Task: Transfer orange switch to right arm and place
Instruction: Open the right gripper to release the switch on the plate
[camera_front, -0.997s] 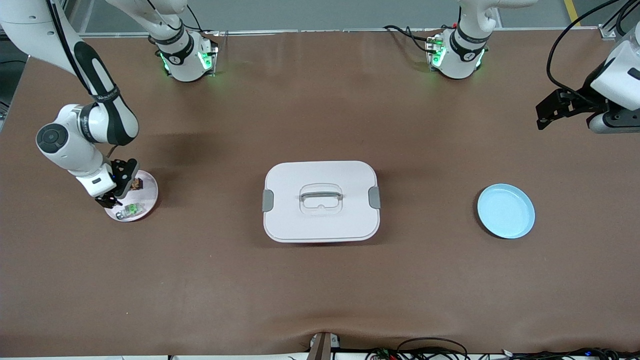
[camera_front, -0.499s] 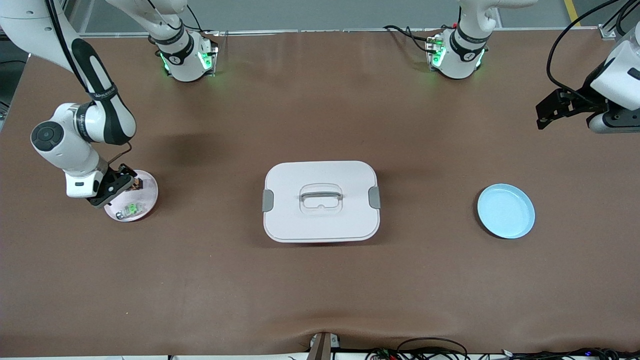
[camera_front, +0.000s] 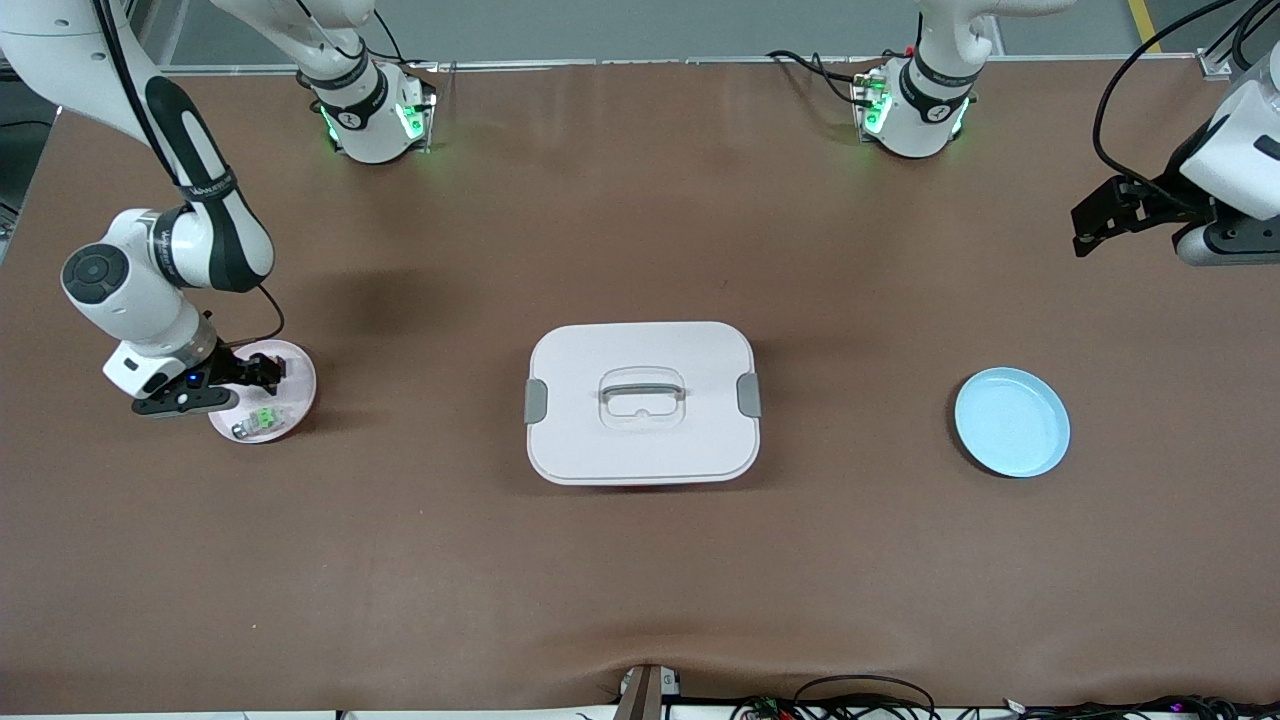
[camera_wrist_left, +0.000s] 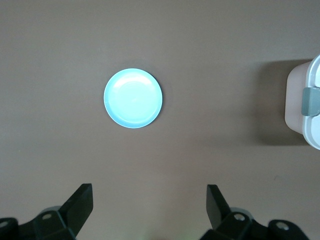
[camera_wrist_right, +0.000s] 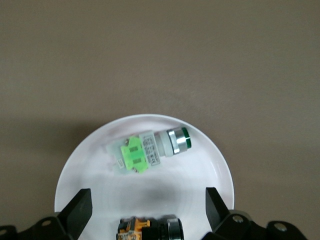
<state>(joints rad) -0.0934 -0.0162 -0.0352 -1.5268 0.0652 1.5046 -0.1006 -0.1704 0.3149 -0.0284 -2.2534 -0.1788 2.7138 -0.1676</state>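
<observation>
The orange switch, black with an orange end, lies on a small pale plate at the right arm's end of the table. My right gripper hangs low over that plate, open, with the switch lying between its fingers and untouched. From the front, the right gripper covers the part of the plate that holds the switch. My left gripper waits open in the air at the left arm's end. In the left wrist view the left gripper has only bare table between its fingers.
A pale switch with a green mark shares the plate, nearer the front camera than the orange one. A white lidded box with a handle sits mid-table. A light blue plate lies toward the left arm's end.
The right hand has swung round over the pale plate, its body shifting toward the table's end and its fingers now pointing across the plate. The left arm has stayed still.
</observation>
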